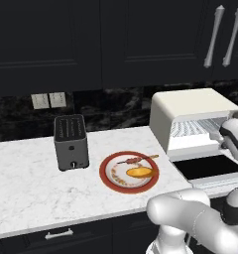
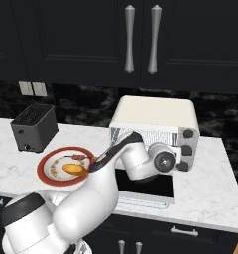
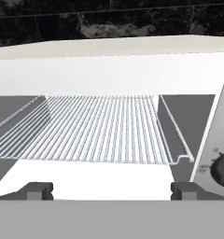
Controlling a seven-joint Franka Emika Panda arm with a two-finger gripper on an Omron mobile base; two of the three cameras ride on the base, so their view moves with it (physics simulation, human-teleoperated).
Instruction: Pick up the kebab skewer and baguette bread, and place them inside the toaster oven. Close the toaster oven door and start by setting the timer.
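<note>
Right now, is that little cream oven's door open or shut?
Open. The toaster oven door lies folded down flat in front of the toaster oven, and its bare wire rack shows inside.

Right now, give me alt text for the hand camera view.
The open gripper faces straight into the open toaster oven, its wire rack bare. A black knob shows at the right edge.

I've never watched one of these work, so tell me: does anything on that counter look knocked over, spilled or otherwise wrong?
Nothing stands out. The toaster oven has its door folded down flat and its wire rack bare. The kebab skewer and baguette bread lie tidily on the red-rimmed plate. The slot toaster stands upright.
</note>
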